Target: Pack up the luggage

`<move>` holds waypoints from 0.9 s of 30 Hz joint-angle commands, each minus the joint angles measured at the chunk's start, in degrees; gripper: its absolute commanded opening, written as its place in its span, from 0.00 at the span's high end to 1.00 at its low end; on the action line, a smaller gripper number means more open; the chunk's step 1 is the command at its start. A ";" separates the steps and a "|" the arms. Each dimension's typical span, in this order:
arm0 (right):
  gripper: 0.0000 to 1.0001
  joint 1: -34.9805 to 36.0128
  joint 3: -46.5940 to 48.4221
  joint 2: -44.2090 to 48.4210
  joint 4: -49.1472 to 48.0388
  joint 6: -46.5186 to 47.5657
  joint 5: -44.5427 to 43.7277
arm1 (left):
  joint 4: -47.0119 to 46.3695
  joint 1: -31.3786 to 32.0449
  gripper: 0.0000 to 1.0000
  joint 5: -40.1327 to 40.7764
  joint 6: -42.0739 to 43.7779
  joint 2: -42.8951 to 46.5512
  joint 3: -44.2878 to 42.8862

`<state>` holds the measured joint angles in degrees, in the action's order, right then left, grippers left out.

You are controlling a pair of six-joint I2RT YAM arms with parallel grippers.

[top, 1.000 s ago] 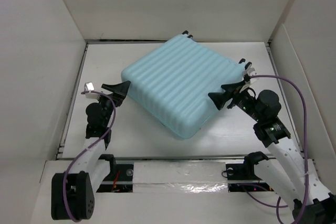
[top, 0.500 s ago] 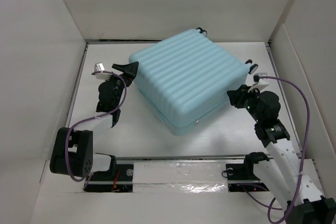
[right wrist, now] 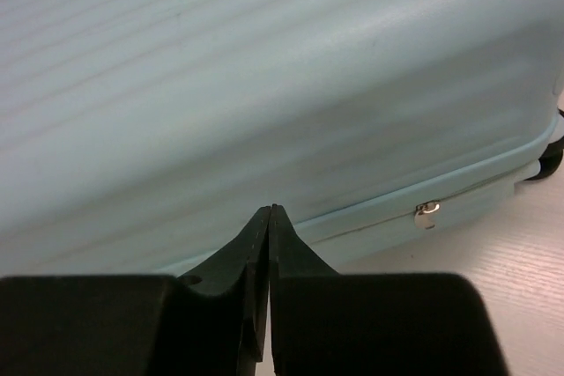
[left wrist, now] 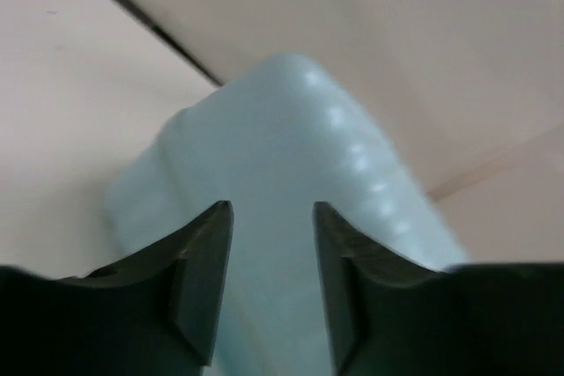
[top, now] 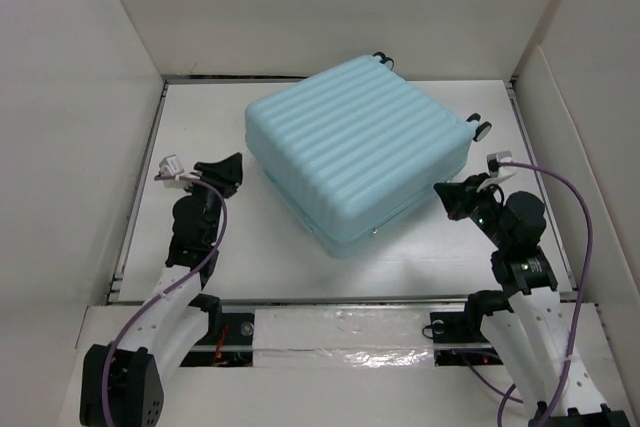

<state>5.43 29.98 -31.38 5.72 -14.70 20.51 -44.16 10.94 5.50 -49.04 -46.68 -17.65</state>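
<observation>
Luggage is lying closed now, packing's looking done. Left hand is backing off part-open, right hand shut, both empty.

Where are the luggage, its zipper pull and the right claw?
luggage (top: pixel 355 152), top external view, middle of the ribbed upper shell.
zipper pull (right wrist: pixel 427 214), right wrist view, metal tab on the seam.
right claw (right wrist: pixel 270 210), right wrist view, where the shut fingertips meet.
</observation>
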 commanded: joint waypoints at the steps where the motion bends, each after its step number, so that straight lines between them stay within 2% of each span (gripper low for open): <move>1: 0.99 1.60 -2.20 3.68 1.93 -0.76 4.69 | 9.08 -0.48 0.66 -0.20 4.91 2.99 4.10; 3: 1.00 4.83 -5.18 3.69 0.44 -1.38 9.69 | 11.28 -0.48 0.89 -7.20 6.92 2.65 5.60; 6: 0.99 9.84 -7.29 0.45 -1.14 -1.04 10.25 | 11.47 1.27 0.93 -12.87 8.08 0.02 7.10; 7: 0.96 13.86 -7.47 -0.52 -1.58 -0.51 8.16 | 11.12 1.97 0.92 -15.84 8.60 -0.69 7.89; 8: 0.93 15.82 -7.48 -2.18 -1.58 -0.16 6.40 | 9.11 3.55 0.88 -17.17 8.61 -1.39 8.50; 9: 0.83 17.49 -7.04 -2.89 -1.50 -0.15 4.64 | 7.70 4.35 0.72 -18.32 8.69 -2.18 9.20; 11: 0.73 21.01 -6.95 -4.04 -1.24 -0.24 -1.77 | 4.19 6.36 0.48 -20.17 8.08 -2.63 10.53; 12: 0.73 21.02 -6.78 -4.57 -0.45 -0.85 -4.84 | 3.74 6.37 0.31 -20.35 7.73 -3.41 10.62; 13: 0.74 21.55 -7.56 -4.48 -0.36 -2.60 -9.22 | 2.95 6.38 0.27 -20.79 7.29 -4.03 10.71; 15: 0.80 20.51 -8.88 -3.70 -1.67 -4.63 -12.41 | 1.27 6.38 0.24 -21.49 6.67 -6.74 10.18; 19: 0.80 17.78 -11.17 -4.04 -4.48 -6.04 -13.75 | -1.19 6.38 0.24 -21.58 6.23 -13.43 6.94; 23: 0.81 16.46 -11.61 -6.32 -5.10 -5.78 -12.08 | -8.63 6.38 0.26 -22.11 4.13 -20.11 5.44; 27: 0.83 15.05 -13.36 -5.63 -5.54 -7.53 -14.88 | -14.89 6.38 0.31 -23.42 2.19 -27.74 4.12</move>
<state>21.71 17.78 -37.91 4.12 -20.62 8.62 -49.30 17.26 -16.08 -45.04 -71.09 -11.11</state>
